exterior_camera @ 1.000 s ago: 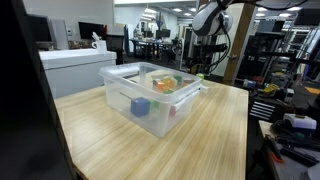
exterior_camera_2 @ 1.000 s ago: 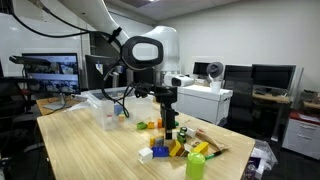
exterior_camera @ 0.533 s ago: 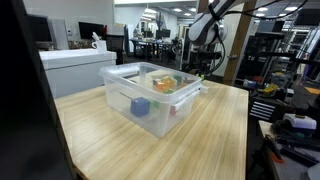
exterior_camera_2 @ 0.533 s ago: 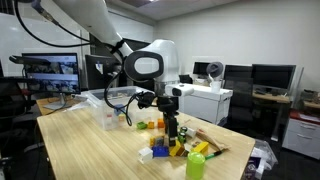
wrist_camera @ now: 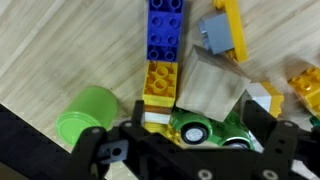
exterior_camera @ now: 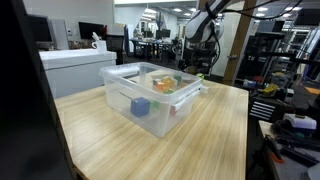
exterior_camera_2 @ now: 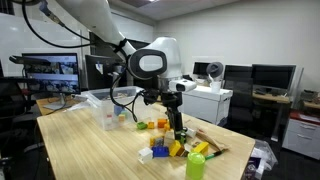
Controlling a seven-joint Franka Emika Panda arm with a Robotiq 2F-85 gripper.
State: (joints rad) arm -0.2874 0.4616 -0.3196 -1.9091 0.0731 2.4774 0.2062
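Observation:
In the wrist view my gripper (wrist_camera: 200, 138) is open, its black fingers (wrist_camera: 133, 130) standing wide on either side of a green toy car (wrist_camera: 212, 128). Just beyond the car a plain wooden block (wrist_camera: 212, 85) leans over it, with a yellow brick (wrist_camera: 162, 82) and a blue brick (wrist_camera: 165, 28) in a row beside it. A green cylinder (wrist_camera: 85, 112) lies to the left. In an exterior view the gripper (exterior_camera_2: 180, 128) hangs low over the toy pile (exterior_camera_2: 172, 148) near the table's end.
A clear plastic bin (exterior_camera: 150, 95) holding a blue block (exterior_camera: 141, 107) and other coloured toys stands mid-table, also seen as the bin (exterior_camera_2: 108, 108). A yellow and grey piece (wrist_camera: 222, 30) lies past the wooden block. Desks, monitors and shelves ring the wooden table (exterior_camera: 200, 140).
The arm has come down and shifted slightly sideways over the toy pile. The jaws have stayed wide apart.

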